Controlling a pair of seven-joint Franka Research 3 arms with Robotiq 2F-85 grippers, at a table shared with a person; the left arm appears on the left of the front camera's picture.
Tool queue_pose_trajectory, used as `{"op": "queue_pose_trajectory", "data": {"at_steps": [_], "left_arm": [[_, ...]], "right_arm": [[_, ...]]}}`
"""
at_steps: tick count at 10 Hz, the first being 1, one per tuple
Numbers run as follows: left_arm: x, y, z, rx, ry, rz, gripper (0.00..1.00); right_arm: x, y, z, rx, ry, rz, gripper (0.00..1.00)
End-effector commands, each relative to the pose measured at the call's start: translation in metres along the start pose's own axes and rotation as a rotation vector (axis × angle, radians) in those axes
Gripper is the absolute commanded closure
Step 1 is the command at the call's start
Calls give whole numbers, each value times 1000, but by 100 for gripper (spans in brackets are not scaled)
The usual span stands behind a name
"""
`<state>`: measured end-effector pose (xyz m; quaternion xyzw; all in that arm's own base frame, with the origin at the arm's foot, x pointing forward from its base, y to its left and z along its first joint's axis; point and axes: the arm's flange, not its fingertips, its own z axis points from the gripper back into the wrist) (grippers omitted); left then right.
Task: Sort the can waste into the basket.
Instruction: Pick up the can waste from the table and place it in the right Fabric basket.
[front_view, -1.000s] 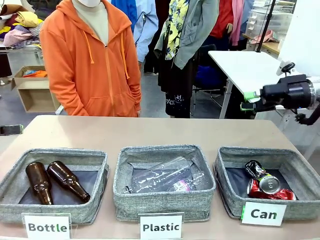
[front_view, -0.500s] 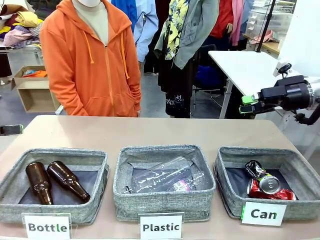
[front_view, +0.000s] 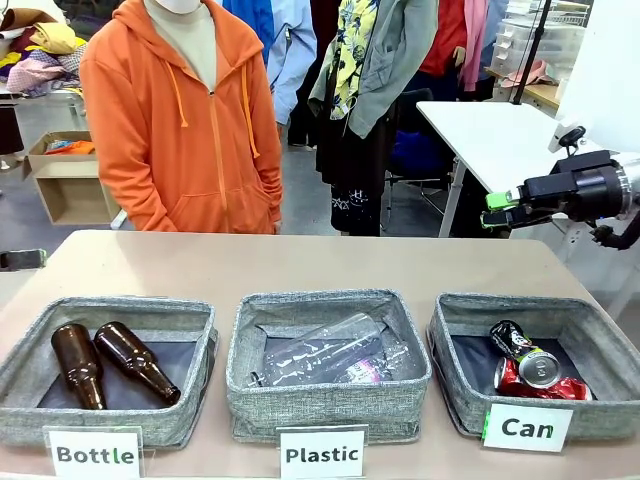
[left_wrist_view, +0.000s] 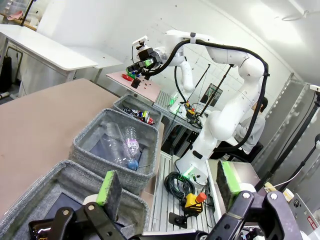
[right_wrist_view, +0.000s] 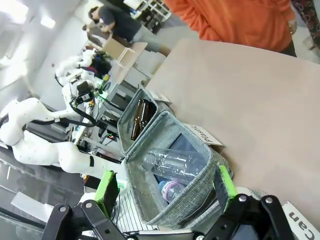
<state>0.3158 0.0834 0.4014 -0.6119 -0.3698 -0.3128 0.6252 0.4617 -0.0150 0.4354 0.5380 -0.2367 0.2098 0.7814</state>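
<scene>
Partly hidden: red can (front_view: 545, 388) beneath dark can (front_view: 522, 352).

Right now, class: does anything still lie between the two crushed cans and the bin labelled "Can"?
Nothing visible does: the red can and the dark can already lie inside the Can basket, touching each other.

Lighting's bright and even, looks like overhead room light, so shadows on the table (front_view: 300, 265) are really soft, just darker inside the 3 bins. Front view is sharp with no real glare. Both wrist views have heavy wide-angle bending at the edges, and the right one's upper left corner is blown out and hazy.
</scene>
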Motion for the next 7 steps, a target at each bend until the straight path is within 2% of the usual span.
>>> {"op": "queue_pose_trajectory", "data": {"at_steps": [1, 7], "left_arm": [[1, -4, -7, 9, -22, 6, 0], [1, -4, -7, 9, -22, 6, 0]], "right_arm": [[1, 1, 2, 9, -2, 23, 0], [1, 1, 2, 9, -2, 23, 0]]}}
